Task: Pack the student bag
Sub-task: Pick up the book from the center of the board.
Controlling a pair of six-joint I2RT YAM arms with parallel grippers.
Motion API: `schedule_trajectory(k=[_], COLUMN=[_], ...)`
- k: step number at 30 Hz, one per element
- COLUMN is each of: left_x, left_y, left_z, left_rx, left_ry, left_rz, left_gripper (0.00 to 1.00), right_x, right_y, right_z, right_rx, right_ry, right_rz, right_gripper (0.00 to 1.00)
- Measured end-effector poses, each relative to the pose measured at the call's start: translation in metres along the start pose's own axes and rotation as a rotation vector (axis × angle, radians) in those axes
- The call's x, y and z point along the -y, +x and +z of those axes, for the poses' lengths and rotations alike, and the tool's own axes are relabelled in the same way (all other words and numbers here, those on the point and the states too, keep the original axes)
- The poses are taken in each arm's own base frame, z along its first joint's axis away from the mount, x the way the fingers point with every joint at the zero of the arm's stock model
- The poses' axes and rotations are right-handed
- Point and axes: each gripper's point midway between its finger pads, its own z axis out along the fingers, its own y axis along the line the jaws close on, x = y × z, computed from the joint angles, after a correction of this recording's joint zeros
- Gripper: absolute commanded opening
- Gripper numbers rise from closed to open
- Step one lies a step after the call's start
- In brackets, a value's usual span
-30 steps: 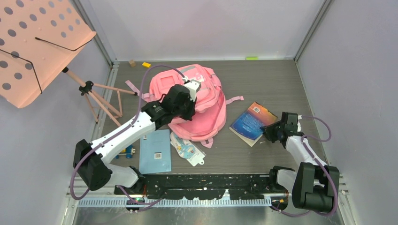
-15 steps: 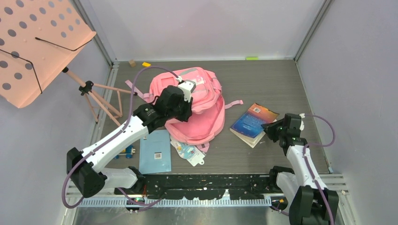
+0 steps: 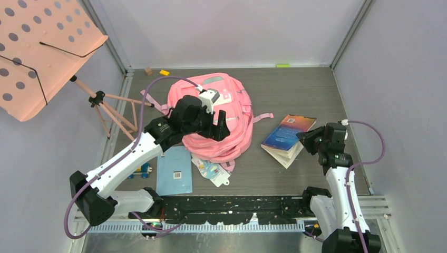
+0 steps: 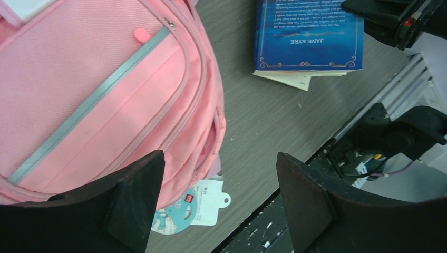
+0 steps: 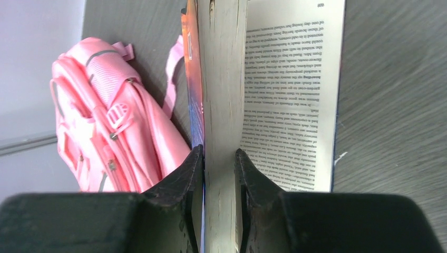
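Observation:
The pink student bag (image 3: 238, 125) lies flat in the middle of the table, also in the left wrist view (image 4: 100, 79) and the right wrist view (image 5: 108, 132). My left gripper (image 3: 219, 126) hovers over the bag's near right edge, jaws wide open and nothing between them (image 4: 221, 161). A blue-covered book (image 3: 287, 134), titled Jane Eyre (image 4: 308, 37), sits to the bag's right. My right gripper (image 3: 307, 141) is shut on the book's block of pages (image 5: 221, 79). The book's right edge is raised, and its front part hangs open below with a printed page showing.
A light blue booklet (image 3: 175, 169) and a carded packet (image 3: 212, 171) lie in front of the bag. A salmon music stand (image 3: 42, 47) stands at the back left. Small yellow (image 3: 164, 73) and green (image 3: 283, 65) bits lie by the back wall.
My left gripper has opened and let go of the bag, which has settled flatter. My right gripper has drawn up with the book's edge in it.

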Motion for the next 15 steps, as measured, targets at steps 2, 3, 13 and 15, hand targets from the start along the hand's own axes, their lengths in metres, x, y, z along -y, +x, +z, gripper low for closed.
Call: schedule_trajectory(k=[2, 3, 13, 15], left_x=[0.005, 0.008, 0.038, 0.040], left_y=[-0.001, -0.002, -0.022, -0.024], left_z=[0.000, 0.000, 0.000, 0.001], left_rx=[0.002, 0.003, 0.063, 0.072], left_ry=[0.022, 0.034, 0.178, 0.204], left_rz=[-0.021, -0.032, -0.188, -0.224], left_gripper=[0.83, 0.84, 0.90, 0.91], right_x=[-0.009, -0.015, -0.086, -0.098], right_y=[-0.003, -0.005, -0.017, -0.015], right_z=[-0.006, -0.009, -0.038, -0.040], right_rx=[0.003, 0.004, -0.009, -0.022], right_ry=[-0.028, -0.045, -0.306, -0.357], right_rz=[-0.011, -0.018, -0.071, -0.073], right_gripper=[0.01, 0.01, 0.00, 0.01])
